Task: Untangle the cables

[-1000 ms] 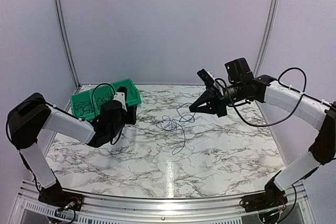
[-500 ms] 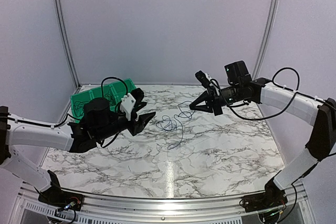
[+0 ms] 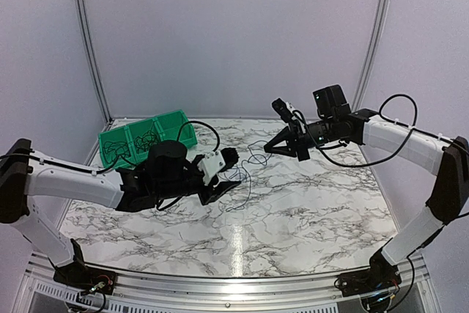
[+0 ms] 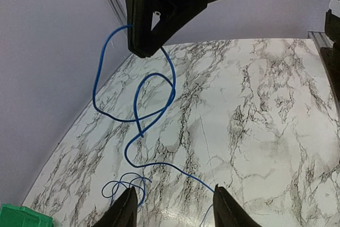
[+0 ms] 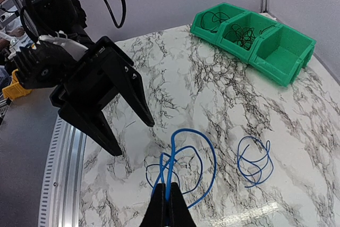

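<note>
My right gripper (image 3: 268, 149) is shut on a thin blue cable (image 5: 189, 130) and holds it above the marble table, its loops hanging down (image 4: 138, 132). A small separate blue coil (image 5: 239, 153) lies flat on the table beside it and also shows in the left wrist view (image 4: 132, 174). In the top view the thin cables (image 3: 255, 157) lie between the two grippers. My left gripper (image 3: 236, 172) is open and empty, well above the table, facing the hanging loops. Its open fingers show in the right wrist view (image 5: 133, 137). The right gripper's shut tip shows in the left wrist view (image 4: 142, 51).
A green three-compartment bin (image 3: 180, 118) stands at the back left. Two of its compartments hold dark cable coils and the third shows none (image 5: 287, 73). A metal rail runs along the table's near edge. Thick black arm cables hang by both arms.
My left arm has swung away from the green bin and reached right toward the cables, its gripper open. The right gripper has shifted only slightly, still holding the blue cable.
</note>
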{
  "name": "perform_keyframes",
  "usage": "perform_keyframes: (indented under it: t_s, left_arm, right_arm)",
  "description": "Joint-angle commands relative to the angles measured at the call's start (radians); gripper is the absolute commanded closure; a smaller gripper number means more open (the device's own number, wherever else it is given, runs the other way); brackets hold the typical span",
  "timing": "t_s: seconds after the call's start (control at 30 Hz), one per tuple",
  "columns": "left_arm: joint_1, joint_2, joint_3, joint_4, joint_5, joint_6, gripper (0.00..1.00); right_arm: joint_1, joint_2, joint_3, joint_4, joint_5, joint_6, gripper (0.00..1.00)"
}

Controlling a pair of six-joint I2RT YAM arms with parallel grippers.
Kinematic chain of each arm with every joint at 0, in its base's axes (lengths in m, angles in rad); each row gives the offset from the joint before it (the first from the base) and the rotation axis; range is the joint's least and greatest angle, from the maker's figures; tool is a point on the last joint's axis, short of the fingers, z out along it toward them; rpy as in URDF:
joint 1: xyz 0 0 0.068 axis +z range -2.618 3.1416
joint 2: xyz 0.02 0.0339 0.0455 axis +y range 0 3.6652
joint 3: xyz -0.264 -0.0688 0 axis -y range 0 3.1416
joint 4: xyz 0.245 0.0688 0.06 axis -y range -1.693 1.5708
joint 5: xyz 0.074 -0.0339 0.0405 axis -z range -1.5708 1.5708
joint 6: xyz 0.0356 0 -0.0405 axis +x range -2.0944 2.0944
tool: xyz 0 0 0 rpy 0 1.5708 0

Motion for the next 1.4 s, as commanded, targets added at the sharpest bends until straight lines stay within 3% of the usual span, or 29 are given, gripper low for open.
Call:
perform_keyframes:
  t_s: [0.0, 0.3, 0.43, 0.77, 0.87, 1.23, 1.37]
  left_arm:
    - [-0.009, 0.057, 0.067, -0.020, -0.060, 0.029, 0.50]
    - [-0.003, 0.188, 0.183, -0.003, -0.216, 0.021, 0.53]
    - [0.006, 0.231, 0.210, 0.023, -0.180, 0.011, 0.58]
    - [0.021, 0.262, 0.222, 0.060, -0.181, -0.004, 0.93]
    - [0.022, 0.241, 0.199, 0.092, -0.211, -0.008, 1.00]
    - [0.013, 0.055, 0.060, 0.189, -0.276, -0.039, 1.00]
    - [0.006, 0.007, 0.020, 0.247, -0.298, -0.044, 1.00]
  right_arm:
    - [-0.004, 0.003, 0.002, 0.021, -0.003, 0.013, 1.00]
    - [-0.005, -0.005, 0.005, 0.009, -0.023, 0.004, 1.00]
    - [-0.006, -0.007, 0.004, 0.009, -0.025, 0.002, 1.00]
    - [-0.011, -0.008, -0.001, 0.011, -0.023, -0.001, 1.00]
    - [-0.014, -0.001, -0.002, 0.018, -0.012, 0.008, 1.00]
    - [-0.085, 0.049, -0.070, 0.201, 0.308, 0.292, 1.00]
    - [-0.085, 0.117, -0.047, 0.172, 0.262, 0.312, 0.93]
